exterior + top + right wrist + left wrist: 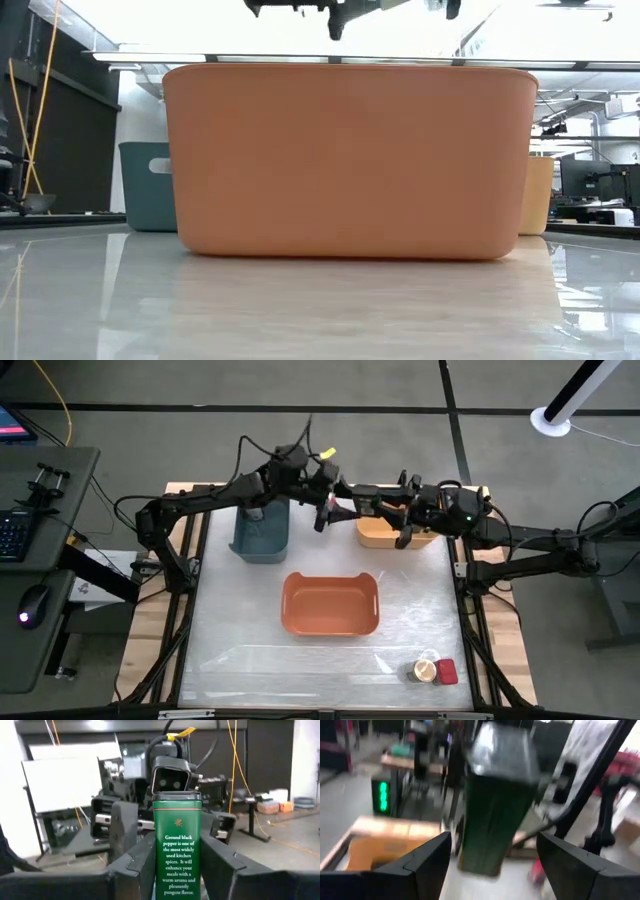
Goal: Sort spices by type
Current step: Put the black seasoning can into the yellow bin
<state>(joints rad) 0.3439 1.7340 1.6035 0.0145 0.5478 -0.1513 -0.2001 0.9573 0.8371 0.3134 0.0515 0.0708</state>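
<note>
A dark green blocky pepper tin (177,855) hangs in the air over the table's far middle (331,512), between my two grippers. My right gripper (178,870) is shut on it, reaching in from the right. My left gripper (494,862) is open. Its fingers stand on either side of the tin (495,815) without touching it. A round jar with a tan lid (425,670) and a red square tin (447,672) stand on the table's near right part. My right gripper pinches the pepper tin's lower part (176,887) between its two fingers (145,862), one on each broad side. The fingers come in level from the table's right. The tin is lifted clear of the table, roughly upright with its lid end up.
A blue bin (262,532) stands far left and a yellow bin (385,535) far right. An orange bin (330,603) sits mid-table and fills the low view (350,160). Clear film covers the table. A desk with a keyboard and mouse stands left of the table.
</note>
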